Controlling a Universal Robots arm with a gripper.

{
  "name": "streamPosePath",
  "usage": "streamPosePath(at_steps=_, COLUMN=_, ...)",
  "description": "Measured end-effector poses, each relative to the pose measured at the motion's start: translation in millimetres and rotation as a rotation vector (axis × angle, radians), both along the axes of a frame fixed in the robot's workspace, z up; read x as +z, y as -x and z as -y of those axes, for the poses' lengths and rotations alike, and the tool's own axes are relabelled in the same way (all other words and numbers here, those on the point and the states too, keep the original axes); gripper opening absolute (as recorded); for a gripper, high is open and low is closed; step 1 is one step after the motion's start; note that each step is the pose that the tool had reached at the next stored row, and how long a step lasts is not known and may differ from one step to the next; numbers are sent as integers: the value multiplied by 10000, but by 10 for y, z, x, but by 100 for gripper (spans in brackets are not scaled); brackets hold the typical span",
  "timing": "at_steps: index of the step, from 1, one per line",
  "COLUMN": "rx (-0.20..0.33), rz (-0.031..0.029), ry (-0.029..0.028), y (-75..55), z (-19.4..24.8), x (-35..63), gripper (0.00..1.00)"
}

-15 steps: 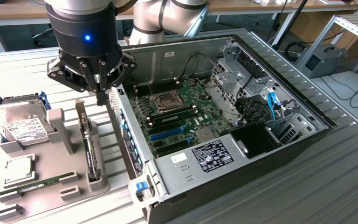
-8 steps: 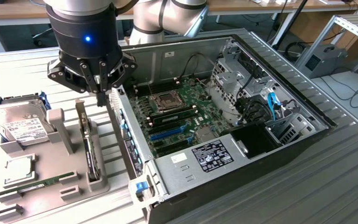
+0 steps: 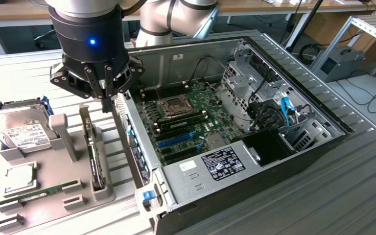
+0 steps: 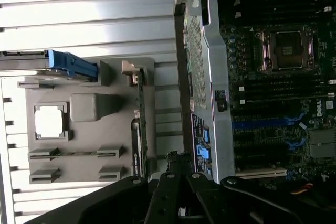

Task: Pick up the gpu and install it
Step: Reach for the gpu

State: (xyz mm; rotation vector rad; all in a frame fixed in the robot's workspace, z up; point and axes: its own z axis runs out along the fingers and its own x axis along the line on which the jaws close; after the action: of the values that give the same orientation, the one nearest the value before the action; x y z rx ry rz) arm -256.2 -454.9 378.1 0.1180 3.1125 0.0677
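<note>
1. Gripper (image 3: 105,104), upper left of the exterior view: fingers pressed together, nothing held, poised just above the far end of the gpu (image 3: 94,156).
2. Gpu, lower left: upright on edge in the grey holder tray (image 3: 51,166), untouched, just beside the open computer case (image 3: 293,161); in the wrist view, a thin dark strip (image 4: 140,124).
3. Step in hand, as judged: approach for the pick, card not yet lifted, blue expansion slot (image 3: 175,140) on the motherboard (image 3: 195,110) apparently vacant.
4. Next move, as judged: parted fingers needed, straddling the card's thin top edge, clear of the tray's posts.
</note>
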Motion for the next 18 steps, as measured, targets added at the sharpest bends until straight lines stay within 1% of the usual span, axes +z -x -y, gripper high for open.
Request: streamPosePath(at_steps=18, rx=0, rz=0, ry=0, y=0, z=48, x=-6, gripper=11)
